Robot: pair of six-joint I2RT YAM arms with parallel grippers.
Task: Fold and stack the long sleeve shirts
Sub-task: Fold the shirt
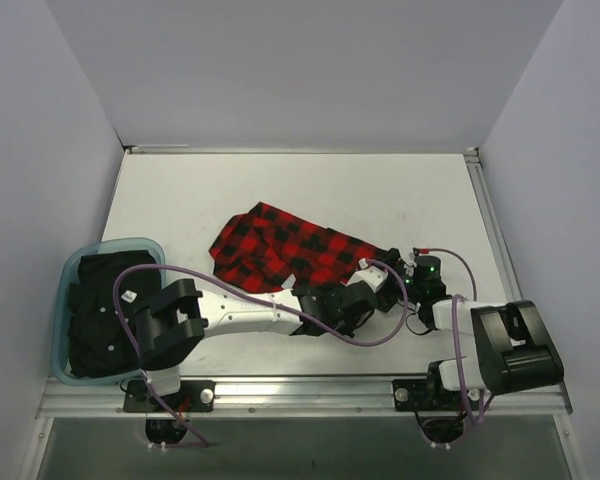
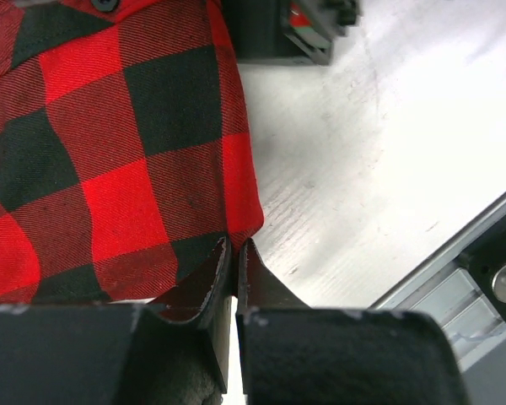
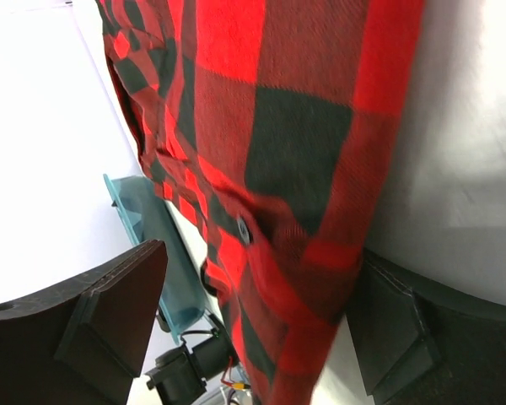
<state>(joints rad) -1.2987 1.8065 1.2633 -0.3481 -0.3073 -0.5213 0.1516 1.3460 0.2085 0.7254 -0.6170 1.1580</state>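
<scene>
One long sleeve shirt (image 1: 280,245), red-and-black check flannel, lies crumpled in the middle of the white table. Its near right corner reaches toward both grippers. In the left wrist view my left gripper (image 2: 234,243) is shut on the edge of the shirt (image 2: 110,152), with a corner of cloth pinched between the fingertips. From above, the left gripper (image 1: 352,300) sits just in front of that corner. My right gripper (image 1: 392,272) is next to it, and in its own view the right gripper (image 3: 261,253) stands open, its fingers wide apart on either side of a hanging fold of the shirt (image 3: 295,143).
A teal bin (image 1: 110,243) holding dark clothes stands at the near left edge; the bin (image 3: 152,228) also shows in the right wrist view. The metal rail (image 2: 455,287) along the table's near edge lies close in front of the left gripper. The grey walls enclose the table.
</scene>
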